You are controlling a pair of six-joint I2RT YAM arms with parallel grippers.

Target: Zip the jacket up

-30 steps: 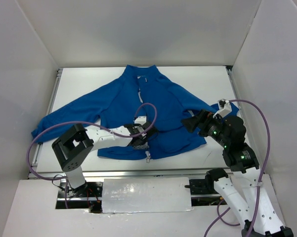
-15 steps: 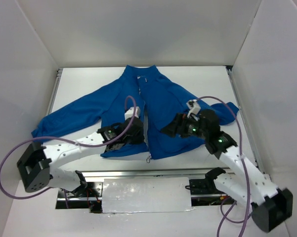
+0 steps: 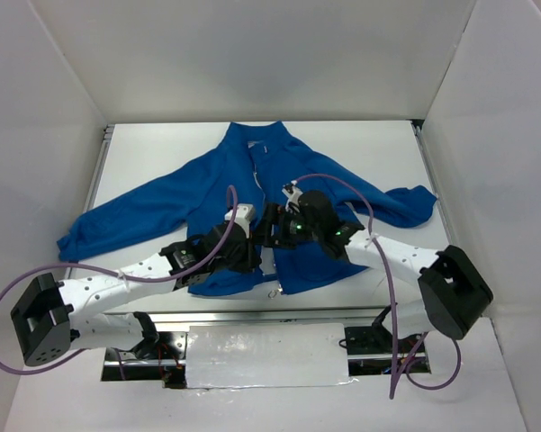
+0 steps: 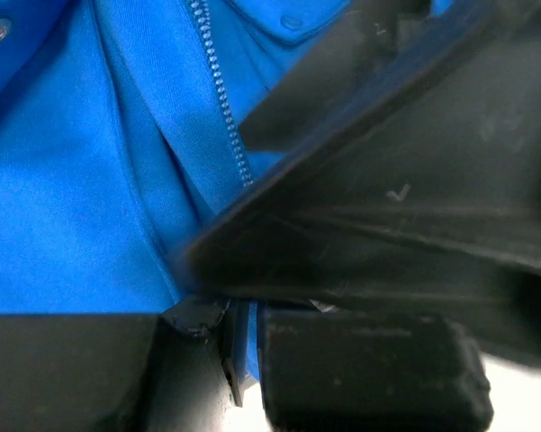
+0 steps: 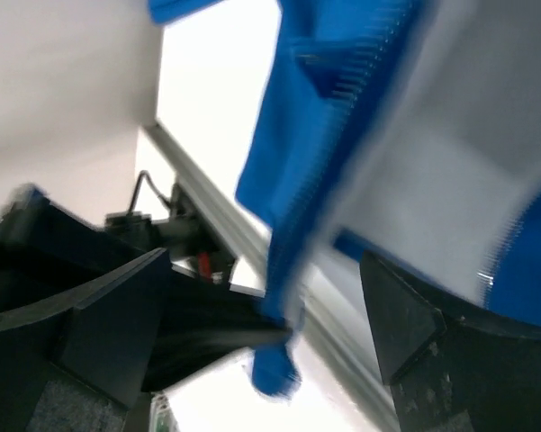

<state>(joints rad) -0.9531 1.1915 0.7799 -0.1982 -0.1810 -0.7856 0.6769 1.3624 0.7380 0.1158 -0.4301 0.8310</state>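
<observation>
Moved: right arm swung inward to the zipper (image 4: 218,90)
Left gripper (image 3: 248,255): pinching jacket (image 3: 207,184) fabric
Right gripper (image 3: 272,230): jaws wide, zipper edge between
Jacket: flat on table (image 3: 369,153), still open
Meaning: grasp lined up, zipping not begun

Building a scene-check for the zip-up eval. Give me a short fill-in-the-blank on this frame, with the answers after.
1. The jacket lying on the table is ___ in colour.
2. Its collar points ___ from the arm bases.
3. In the right wrist view, the right claw is ___, with a zipper edge hanging between its jaws.

Missing words: blue; away; open.
</observation>
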